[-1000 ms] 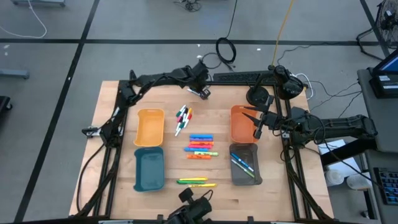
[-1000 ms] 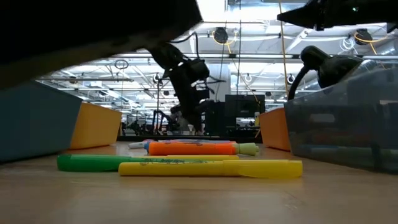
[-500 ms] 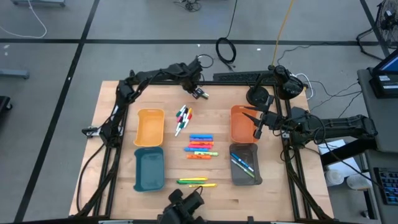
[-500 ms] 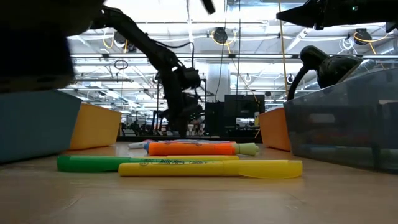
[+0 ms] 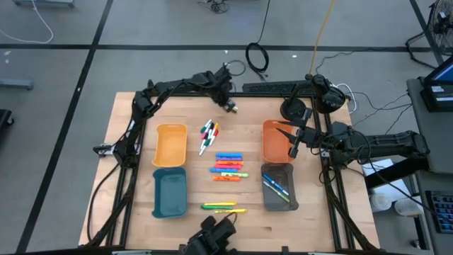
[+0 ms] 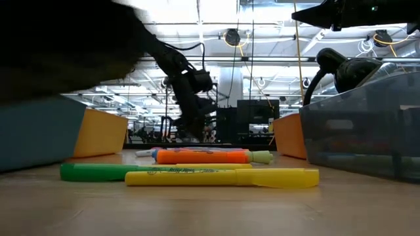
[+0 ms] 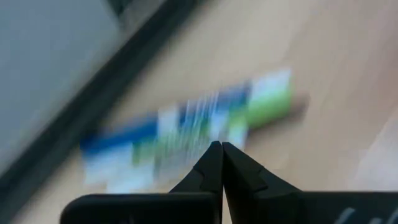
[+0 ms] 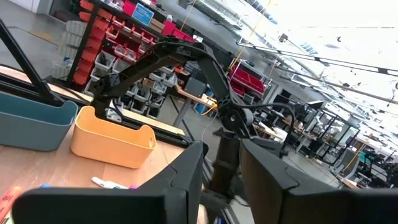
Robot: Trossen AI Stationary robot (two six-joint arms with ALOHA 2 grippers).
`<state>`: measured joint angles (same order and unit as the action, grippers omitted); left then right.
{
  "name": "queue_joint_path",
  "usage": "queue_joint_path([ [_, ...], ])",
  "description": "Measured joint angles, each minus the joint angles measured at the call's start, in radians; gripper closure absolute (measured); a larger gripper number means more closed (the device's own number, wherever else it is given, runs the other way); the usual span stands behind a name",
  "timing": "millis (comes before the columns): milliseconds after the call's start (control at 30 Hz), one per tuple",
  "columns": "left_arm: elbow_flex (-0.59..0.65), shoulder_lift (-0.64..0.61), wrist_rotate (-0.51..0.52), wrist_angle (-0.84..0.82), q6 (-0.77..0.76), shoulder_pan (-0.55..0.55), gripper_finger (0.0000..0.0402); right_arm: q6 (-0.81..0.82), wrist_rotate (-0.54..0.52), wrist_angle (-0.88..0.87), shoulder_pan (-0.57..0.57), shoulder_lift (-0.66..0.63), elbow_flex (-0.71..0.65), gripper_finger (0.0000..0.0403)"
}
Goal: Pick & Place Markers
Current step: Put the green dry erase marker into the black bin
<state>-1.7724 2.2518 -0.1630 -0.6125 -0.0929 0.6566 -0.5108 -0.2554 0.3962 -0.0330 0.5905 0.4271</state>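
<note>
My left gripper [image 5: 228, 106] is shut near the table's far edge, pointing steeply down. Its tips [image 7: 217, 148] stand over a few markers in blue, white and green that lie flat on the wood. Thin markers [image 5: 207, 133] lie in a bunch mid-table, with highlighters [image 5: 228, 166] in a row nearer. A green highlighter [image 6: 98, 172] and two yellow highlighters [image 6: 223, 177] lie by the near edge. My right gripper [image 5: 294, 145] waits open and holding nothing above the right orange tray [image 5: 274, 140]. My left gripper has its shut fingertips [image 7: 211, 163] right in front of these markers, coming from above at a slant. I cannot tell whether they touch them. The markers lie flat on the table.
An orange tray [image 5: 170, 144] and a teal tray [image 5: 170, 193] stand at the left. At the right, a clear grey tray [image 5: 279, 187] holds a few markers. A dark object [image 5: 212, 232] at the near edge blocks the low view's upper left.
My left gripper has turned at the wrist over the few markers and shifted a little toward the table's left edge. The dark object at the near edge has moved about. My right gripper has kept still.
</note>
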Motion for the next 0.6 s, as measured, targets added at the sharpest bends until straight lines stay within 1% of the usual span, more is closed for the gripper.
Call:
queue_joint_path([
  [33,-0.006,0.01,-0.025,0.028,-0.007,-0.003,0.0398,0.0,0.0,0.006,0.0,0.0,0.0,0.031],
  [67,-0.017,0.017,-0.051,0.018,-0.008,0.001,0.0398,0.0,0.0,0.011,0.0,0.0,0.0,0.031],
  [200,-0.035,0.04,-0.076,-0.016,-0.081,0.019,0.0399,0.001,0.001,0.02,0.0,0.0,0.0,0.031],
  [333,-0.061,0.068,-0.072,-0.05,-0.096,0.054,0.0398,0.001,0.032,0.024,0.0,0.0,0.0,0.031],
  [433,-0.081,0.101,-0.114,-0.098,-0.113,0.079,0.0399,0.005,0.056,0.026,0.0,0.0,0.0,0.031],
  [500,-0.091,0.104,-0.135,-0.126,-0.11,0.086,0.0399,0.005,0.054,0.027,0.0,0.0,0.0,0.031],
  [600,-0.09,0.104,-0.136,-0.149,-0.073,0.078,0.0399,0.005,0.051,0.028,0.0,0.0,0.0,0.031],
])
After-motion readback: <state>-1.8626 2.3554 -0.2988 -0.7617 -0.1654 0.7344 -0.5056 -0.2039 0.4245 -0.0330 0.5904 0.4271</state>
